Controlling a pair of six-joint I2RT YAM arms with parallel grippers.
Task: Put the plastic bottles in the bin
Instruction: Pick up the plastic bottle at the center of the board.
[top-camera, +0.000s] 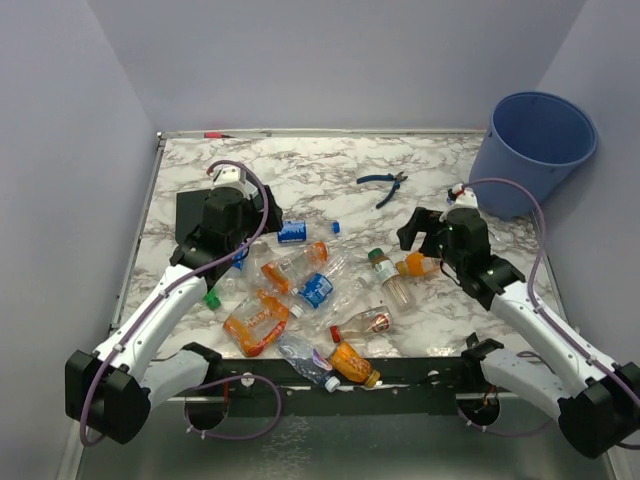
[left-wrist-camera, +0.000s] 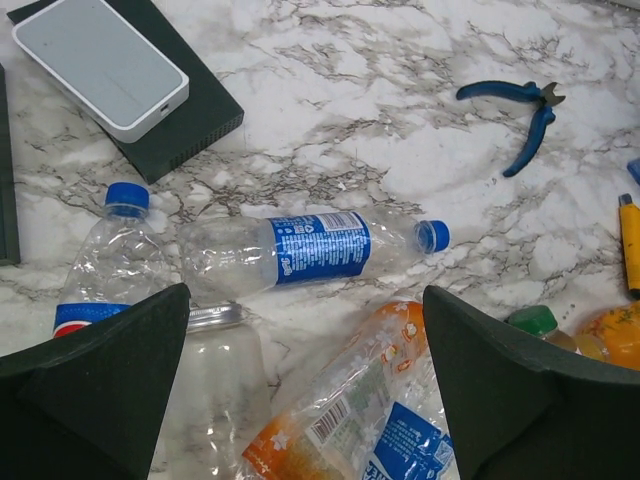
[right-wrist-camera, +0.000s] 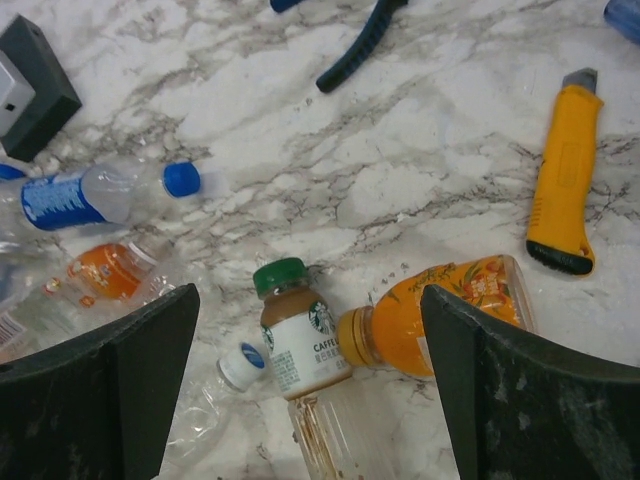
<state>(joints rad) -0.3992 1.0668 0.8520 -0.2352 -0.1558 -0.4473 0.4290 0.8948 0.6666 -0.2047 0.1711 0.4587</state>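
Several plastic bottles lie scattered across the middle of the marble table. The blue bin stands at the far right corner. My left gripper hangs open over an orange-tinted crushed bottle, with a blue-labelled clear bottle lying just beyond it. My right gripper is open above a green-capped coffee bottle and an orange juice bottle. Neither gripper holds anything.
Blue pliers lie on the table behind the bottles. A yellow utility knife rests right of the juice bottle. A flat black slab carrying a white box sits at the left.
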